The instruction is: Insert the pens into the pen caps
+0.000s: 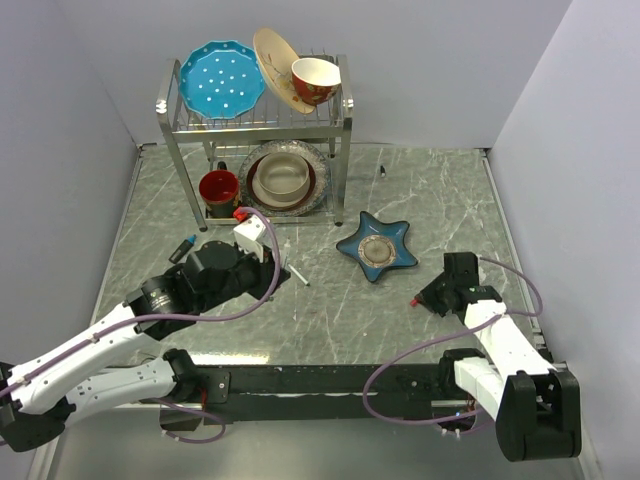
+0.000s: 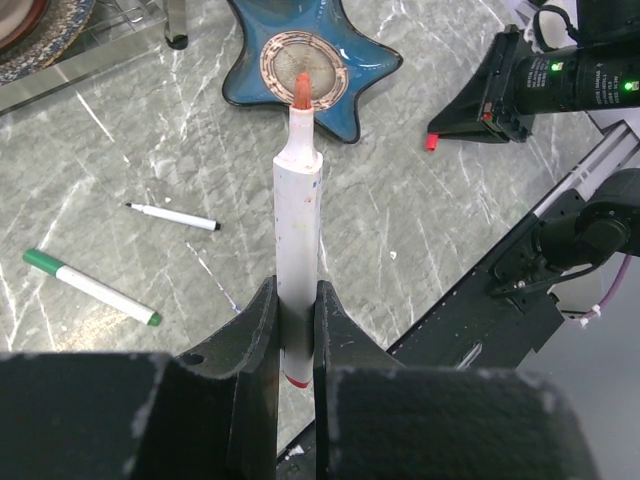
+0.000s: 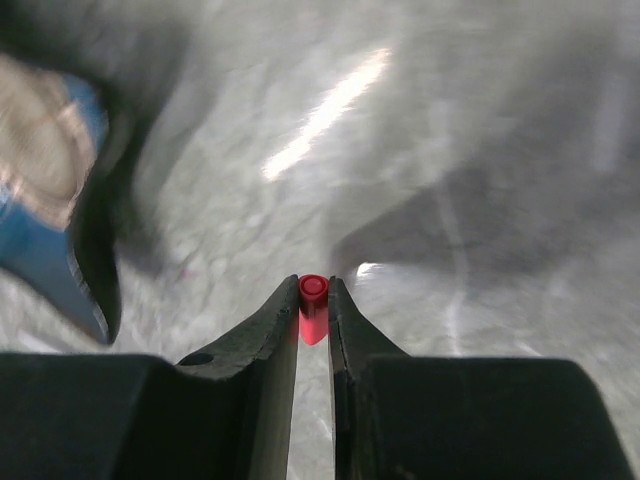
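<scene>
White-barrelled pen w/ red tip [image 2: 298, 200] is being clamped by left tool [image 2: 297, 297], tiny red plastic cap [image 3: 312, 310] by right tool [image 3: 313, 292].

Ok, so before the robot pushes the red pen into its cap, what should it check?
1. The red-tipped pen is clamped in the left gripper: ok.
2. The pen's tip is bare and points away from the gripper: ok.
3. The red cap is pinched in the right gripper: ok.
4. The cap's open end faces the pen: cannot tell.
5. The pen's tip is lined up with the cap: not ok, they are well apart.
</scene>
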`<action>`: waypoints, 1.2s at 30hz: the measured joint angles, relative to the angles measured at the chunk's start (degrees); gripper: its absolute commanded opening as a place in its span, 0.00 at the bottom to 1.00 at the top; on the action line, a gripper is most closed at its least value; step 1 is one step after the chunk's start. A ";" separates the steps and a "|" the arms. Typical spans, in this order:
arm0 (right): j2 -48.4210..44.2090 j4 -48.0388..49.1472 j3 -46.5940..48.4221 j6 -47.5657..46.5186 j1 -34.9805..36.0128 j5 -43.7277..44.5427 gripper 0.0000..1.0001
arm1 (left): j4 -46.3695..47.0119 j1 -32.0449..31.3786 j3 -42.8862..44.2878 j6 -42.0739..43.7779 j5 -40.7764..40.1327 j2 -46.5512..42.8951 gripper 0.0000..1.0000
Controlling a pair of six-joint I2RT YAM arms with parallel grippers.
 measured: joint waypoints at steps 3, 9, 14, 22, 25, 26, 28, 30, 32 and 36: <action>-1.25 1.70 -0.68 -2.69 0.02 -2.25 0.00 | 0.28 0.00 0.00 -0.28 0.85 0.15 0.01; -4.17 2.01 -0.83 -6.60 0.02 -3.19 0.00 | 3.06 0.00 -0.81 -3.74 4.98 3.23 0.01; -9.11 3.48 -1.92 -8.50 0.02 -7.19 0.00 | 8.26 -0.09 -5.29 -8.07 10.93 4.98 0.01; -17.55 7.74 -2.64 -9.57 0.07 -17.14 0.00 | 23.04 -0.37 -15.26 -14.56 19.74 7.19 0.01; -19.02 9.88 -2.32 -9.49 0.24 -20.65 0.00 | 27.47 -0.42 -16.98 -15.47 21.84 8.94 0.01; -19.32 10.64 -1.99 -9.27 0.39 -21.90 0.00 | 28.61 -0.48 -17.29 -15.50 22.45 9.51 0.01; -19.34 12.55 -1.03 -8.79 0.87 -24.17 0.00 | 30.67 -0.55 -17.42 -15.52 23.34 10.40 0.01; -18.95 14.51 0.09 -8.35 1.75 -26.10 0.00 | 33.00 -0.57 -17.42 -15.50 24.52 11.37 0.01; -18.40 17.31 0.92 -7.80 3.08 -27.87 0.00 | 35.12 -0.59 -17.42 -15.50 25.81 12.46 0.01; -17.25 23.12 1.42 -6.01 6.40 -29.53 0.00 | 38.38 -0.59 -17.42 -15.65 28.00 14.75 0.01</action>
